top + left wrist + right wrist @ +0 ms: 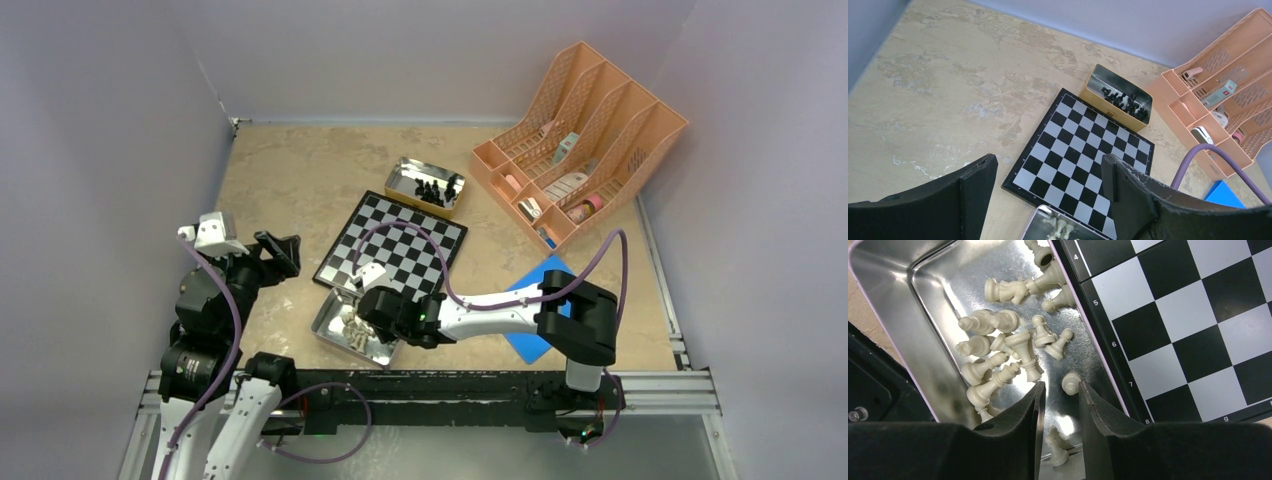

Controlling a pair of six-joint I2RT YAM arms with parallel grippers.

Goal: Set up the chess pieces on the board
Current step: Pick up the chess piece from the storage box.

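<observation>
Beige mottled counter (290, 170) carries the board (400, 240). Near tin (933, 295) abuts its front edge; far tin (405, 165) sits just beyond it. Left gripper (1048, 160) hangs spread wide, empty. Right gripper (1061, 386), jaws narrowly parted, grasps nothing above the near tin's jumbled white chess pieces (998, 355). Black chess pieces (433, 189) lie in the far tin.

The board (392, 250) lies mid-counter, turned cornerwise; behind it, toward the far edge, a tin (400, 172) sits just beside the board's far side, with chess pieces (435, 189) clustered in it; a second tin (898, 315) lies by the near edge and seems to touch the board's near-left side, with more pieces (979, 322) lying toppled inside; a rack (590, 110) fills the far right corner; before it, near the right edge, lies a flat square (548, 272).
</observation>
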